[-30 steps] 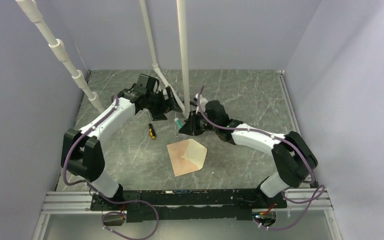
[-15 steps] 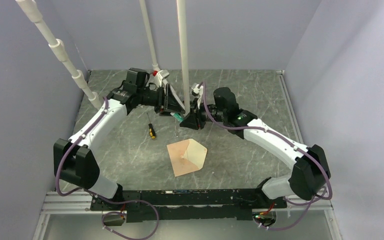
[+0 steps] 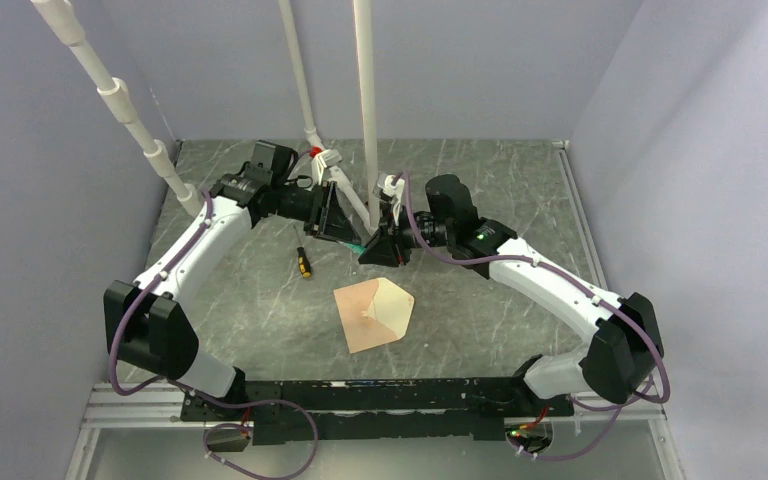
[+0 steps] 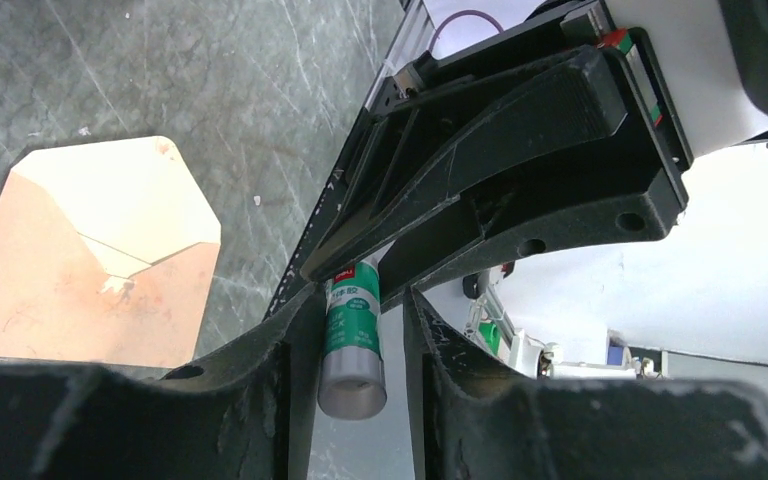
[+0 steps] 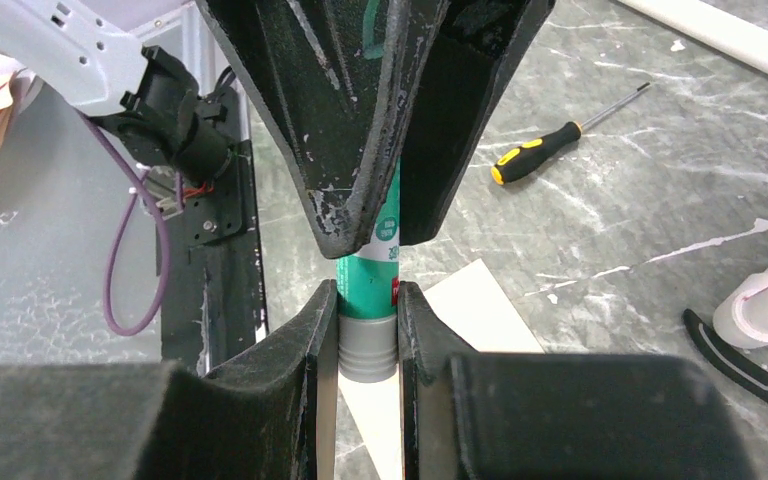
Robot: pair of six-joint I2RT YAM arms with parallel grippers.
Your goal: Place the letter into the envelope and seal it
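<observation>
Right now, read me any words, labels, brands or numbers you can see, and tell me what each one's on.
On the glue stick: white characters and a red brand patch on its green label, too blurred to read.
On the envelope and the screwdriver: no text visible.

The envelope [image 3: 373,315] is lying flat on the table [image 3: 520,190], near its middle, with its peach-tan body facing up. Its pointed flap is lying open toward the right, showing the paler inner side.
</observation>
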